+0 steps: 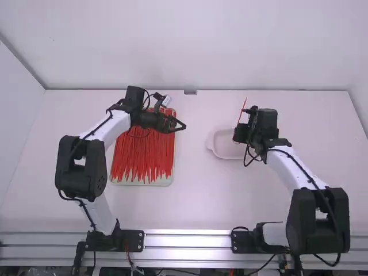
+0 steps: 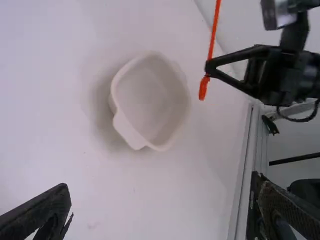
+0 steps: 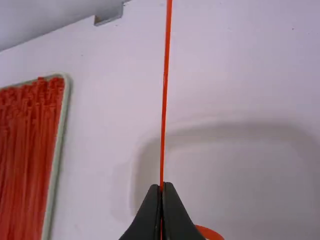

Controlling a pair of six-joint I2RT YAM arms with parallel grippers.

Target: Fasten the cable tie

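Your right fingers (image 3: 152, 210) are pressed together on the tie (image 3: 164, 100) near its head, holding it upright over the dish (image 1: 214, 144) at centre right of the high view; gripped so close to one end, the long strip could pivot or slip into the dish when you bend it. Farther left, your left fingers (image 2: 40, 215) are spread, holding nothing, above the tray (image 1: 141, 183) of ties, and could miss the thin tip or snag the pile. No writing is readable.

I see free table (image 1: 195, 190) between the tray (image 1: 141, 183) and the bowl (image 1: 217, 150), and along the near edge. The right gripper (image 1: 240, 131), holding a cable tie (image 1: 242, 112), stands over the bowl's far right side.
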